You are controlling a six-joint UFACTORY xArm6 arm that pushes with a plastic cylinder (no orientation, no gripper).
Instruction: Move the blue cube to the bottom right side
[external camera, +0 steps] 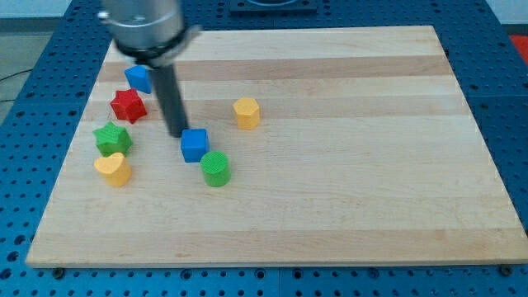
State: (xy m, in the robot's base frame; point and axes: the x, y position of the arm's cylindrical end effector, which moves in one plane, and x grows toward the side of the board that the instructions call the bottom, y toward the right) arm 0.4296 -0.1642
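Note:
The blue cube (195, 145) sits on the wooden board (346, 165), left of centre. My tip (178, 134) is just to the upper left of the blue cube, touching or nearly touching its corner. The dark rod rises from there to the arm's grey body at the view's top left.
A green cylinder (215, 169) lies just below right of the blue cube. A yellow hexagonal block (246, 113) is to the upper right. At the left are a red star (128, 106), a green star (111, 138), a yellow heart (113, 169) and another blue block (139, 78).

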